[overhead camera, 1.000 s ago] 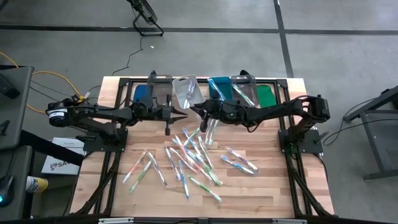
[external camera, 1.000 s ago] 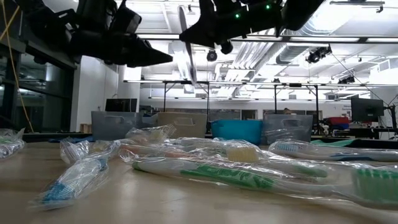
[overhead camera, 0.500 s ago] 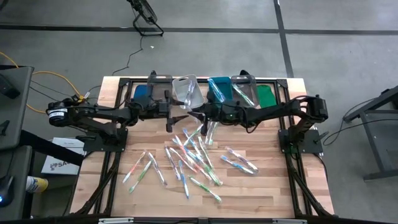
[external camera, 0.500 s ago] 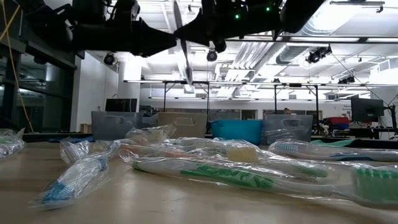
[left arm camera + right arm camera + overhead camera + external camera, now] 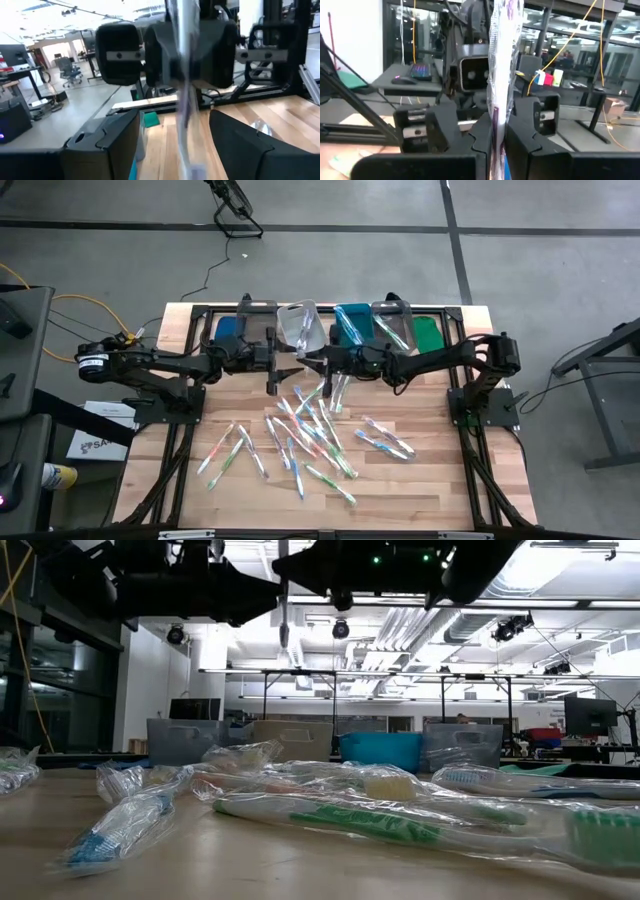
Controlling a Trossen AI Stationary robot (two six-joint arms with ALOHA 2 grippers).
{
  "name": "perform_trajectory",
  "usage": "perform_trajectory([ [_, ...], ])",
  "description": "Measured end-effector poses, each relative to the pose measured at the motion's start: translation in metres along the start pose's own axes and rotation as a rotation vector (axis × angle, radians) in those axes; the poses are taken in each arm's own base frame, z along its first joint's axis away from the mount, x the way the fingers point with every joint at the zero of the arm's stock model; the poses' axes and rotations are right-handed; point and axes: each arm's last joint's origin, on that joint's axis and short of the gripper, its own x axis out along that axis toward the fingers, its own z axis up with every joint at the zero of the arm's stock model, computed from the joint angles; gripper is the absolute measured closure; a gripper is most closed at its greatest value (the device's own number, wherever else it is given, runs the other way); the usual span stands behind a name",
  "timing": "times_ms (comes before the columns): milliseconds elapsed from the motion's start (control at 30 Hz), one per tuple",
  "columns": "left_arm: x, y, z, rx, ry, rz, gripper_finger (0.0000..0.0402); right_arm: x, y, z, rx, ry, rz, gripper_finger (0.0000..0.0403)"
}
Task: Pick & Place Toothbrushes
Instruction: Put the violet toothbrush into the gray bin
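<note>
From above I see my left gripper (image 5: 292,367) and right gripper (image 5: 309,363) tip to tip just above the frame's centre, below the row of bins (image 5: 298,326) along the table's (image 5: 430,480) far edge. A wrapped toothbrush (image 5: 272,370) sits at the left gripper's tip, and the loose toothbrushes (image 5: 312,430) lie scattered across the middle of the table, lower in the frame, apart from both grippers. In the low view the two arms fill the top of the frame, and the wrapped toothbrush (image 5: 284,600) hangs upright from where they meet, high over the wrapped brushes (image 5: 380,815) lying in the foreground. Through the left wrist camera my left fingers (image 5: 107,145) stand wide at the bottom of the frame, and the wrapped toothbrush (image 5: 185,80) runs top to bottom through the gap between them without touching either; the right gripper's body fills the frame behind it. Through the right wrist camera my right fingers (image 5: 472,145) are pinched narrow on the wrapped toothbrush (image 5: 500,60), which stands up through the frame's centre, with the left gripper facing me just behind it.
</note>
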Motion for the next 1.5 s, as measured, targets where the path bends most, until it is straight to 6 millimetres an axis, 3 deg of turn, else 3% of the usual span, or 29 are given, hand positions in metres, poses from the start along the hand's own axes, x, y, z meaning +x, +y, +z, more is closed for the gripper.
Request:
perform_trajectory([
  [433, 0.0, 0.0004, 0.0021, 0.004, -0.021, 0.005, 0.028, 0.0015, -0.0029, 0.0006, -0.019, -0.064, 0.006, 0.0373],
  [933, -0.0001, 0.0003, 0.0023, 0.012, -0.023, 0.002, 0.0377, 0.0017, -0.006, 0.0005, -0.001, -0.08, 0.027, 0.0373],
  [1067, -0.0001, 0.0004, 0.0026, 0.011, -0.026, 0.003, 0.0368, 0.0017, -0.006, 0.0005, -0.001, -0.08, 0.027, 0.0373],
  [1367, -0.0001, 0.0004, 0.0035, 0.013, -0.037, -0.002, 0.0267, 0.0017, -0.0059, 0.0002, -0.001, -0.08, 0.031, 0.0373],
  [1500, 0.0013, 0.001, 0.0063, 0.015, -0.047, -0.004, 0.0249, 0.0017, -0.0057, 0.0002, -0.001, -0.08, 0.036, 0.0373],
])
